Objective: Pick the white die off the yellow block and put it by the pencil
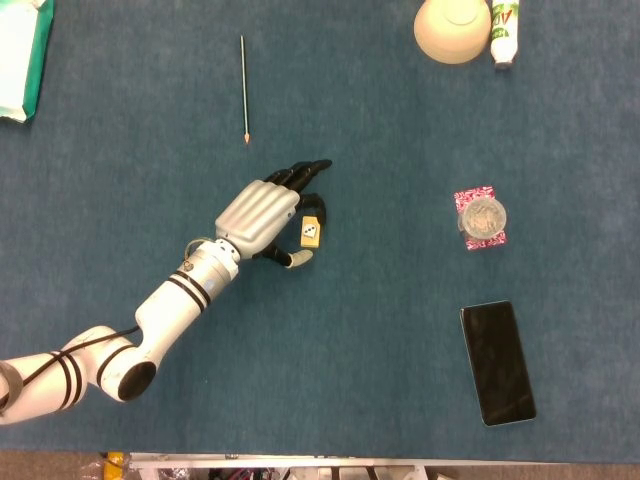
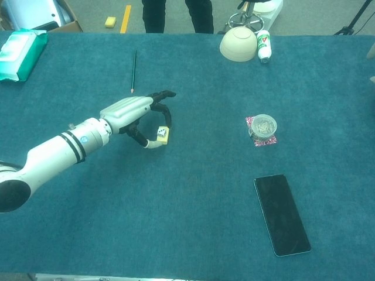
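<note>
The left robot hand point(image 1: 262, 213) arches over the yellow block point(image 1: 313, 233), its dark fingers point(image 2: 161, 95) curled around the block's far end so the whole block shows. The white die point(image 2: 161, 133) sits on the block, pips too small to read. Whether the fingers and thumb already touch the die cannot be told; they are curled close around it. The right robot hand is out of view but for its fingertips at the right edge. The pencil point(image 1: 243, 88) lies well apart on the desk point(image 1: 380, 330), its long axis running away from the robot, tip nearest the hand.
</note>
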You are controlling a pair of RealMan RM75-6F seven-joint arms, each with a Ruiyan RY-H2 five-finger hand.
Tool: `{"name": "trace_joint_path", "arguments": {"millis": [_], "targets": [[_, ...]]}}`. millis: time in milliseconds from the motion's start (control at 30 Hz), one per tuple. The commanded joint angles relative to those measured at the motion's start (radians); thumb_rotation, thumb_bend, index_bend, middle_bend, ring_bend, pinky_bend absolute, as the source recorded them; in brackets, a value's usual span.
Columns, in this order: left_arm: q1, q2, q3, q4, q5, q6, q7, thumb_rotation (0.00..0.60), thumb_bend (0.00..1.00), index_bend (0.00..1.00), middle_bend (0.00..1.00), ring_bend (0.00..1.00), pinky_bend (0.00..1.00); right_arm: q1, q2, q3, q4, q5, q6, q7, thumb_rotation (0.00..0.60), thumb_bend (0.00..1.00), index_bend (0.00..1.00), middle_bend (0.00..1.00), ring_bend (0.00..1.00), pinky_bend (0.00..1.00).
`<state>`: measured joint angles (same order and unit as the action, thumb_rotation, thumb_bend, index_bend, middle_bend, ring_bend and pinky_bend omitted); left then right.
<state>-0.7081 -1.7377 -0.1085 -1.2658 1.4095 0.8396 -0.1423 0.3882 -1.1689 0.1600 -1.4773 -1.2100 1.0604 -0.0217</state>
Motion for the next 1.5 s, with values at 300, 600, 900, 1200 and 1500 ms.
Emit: {"name": "trace_joint_path", "arguments": {"millis": [300, 600, 900, 1200, 1500], "targets": [[-0.014, 0.013, -0.038, -0.051, -0.149, -0.046, 0.120, 0.600, 0.22, 0.45, 0.00, 0.00, 0.13, -0.001, -0.006, -0.007, 0.008, -0.003, -0.002, 0.008, 0.600, 0.21, 0.42, 0.35, 0.24, 0.26], [-0.030, 0.025, -0.046, -0.094, -0.194, -0.064, 0.149, 0.600, 0.22, 0.47, 0.00, 0.00, 0.13, -0.004, -0.006, -0.010, 0.011, -0.004, -0.001, 0.014, 0.600, 0.21, 0.42, 0.35, 0.24, 0.26], [-0.039, 0.002, -0.044, -0.061, -0.223, -0.072, 0.156, 0.600, 0.22, 0.48, 0.00, 0.00, 0.13, -0.009, 0.005, -0.011, 0.005, -0.002, 0.004, 0.015, 0.600, 0.21, 0.42, 0.35, 0.24, 0.26], [-0.049, -0.010, -0.045, -0.036, -0.221, -0.079, 0.139, 0.600, 0.22, 0.49, 0.00, 0.00, 0.13, -0.012, 0.008, -0.015, 0.005, -0.003, -0.002, 0.024, 0.600, 0.21, 0.42, 0.35, 0.24, 0.26], [-0.058, -0.009, -0.044, -0.031, -0.224, -0.087, 0.136, 0.600, 0.22, 0.51, 0.00, 0.00, 0.13, -0.012, 0.018, -0.019, 0.003, -0.010, -0.015, 0.046, 0.600, 0.21, 0.42, 0.35, 0.24, 0.26]]}}
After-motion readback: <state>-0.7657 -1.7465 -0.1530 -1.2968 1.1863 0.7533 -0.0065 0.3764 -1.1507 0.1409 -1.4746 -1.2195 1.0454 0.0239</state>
